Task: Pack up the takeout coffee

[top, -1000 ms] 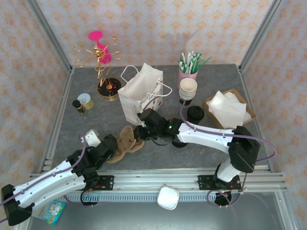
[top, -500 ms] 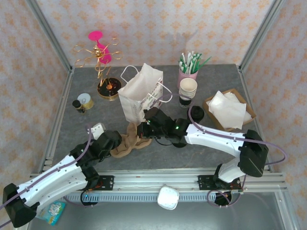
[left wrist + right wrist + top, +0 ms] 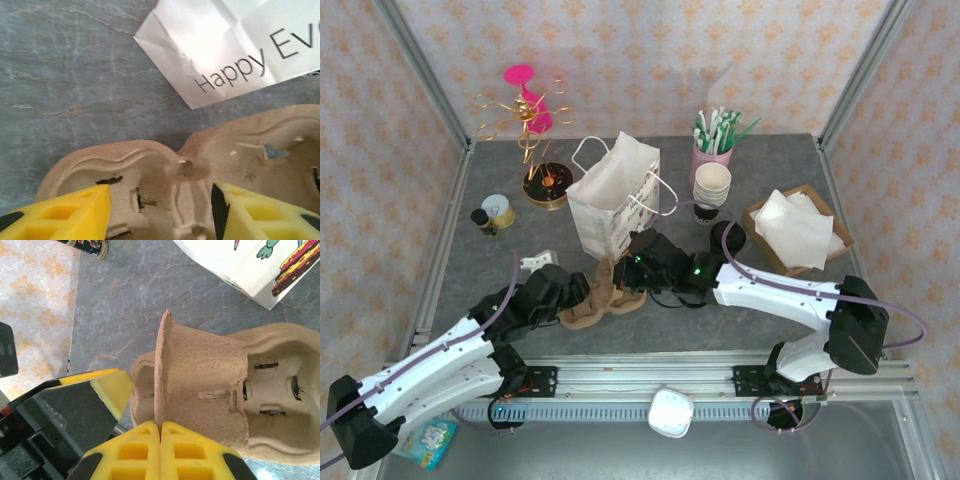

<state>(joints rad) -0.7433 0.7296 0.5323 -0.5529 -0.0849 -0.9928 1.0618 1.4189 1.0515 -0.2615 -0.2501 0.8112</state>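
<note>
A brown pulp cup carrier (image 3: 603, 298) lies on the grey table in front of the white paper bag (image 3: 610, 200). My right gripper (image 3: 161, 427) is shut on the carrier's (image 3: 200, 390) thin raised rim, tipping one cup well on edge. It comes in from the right (image 3: 625, 275). My left gripper (image 3: 160, 210) is open, its yellow fingers standing either side of the carrier's (image 3: 150, 170) middle, with gaps on both sides. It reaches in from the left (image 3: 575, 290). The takeout coffee is hidden from view.
The bag (image 3: 220, 50) reads "Happy Ev". Behind the right arm stand a stack of cream cups (image 3: 711, 185), a pink straw holder (image 3: 712, 150), black lids (image 3: 727, 237) and a box of napkins (image 3: 795, 228). A gold stand (image 3: 525, 110), tin (image 3: 498, 210) and small bottle (image 3: 480, 220) sit back left.
The left arm has swung right and forward up to the carrier, its jaws narrowing slightly. The right gripper has drawn the carrier a little right and tipped it up.
</note>
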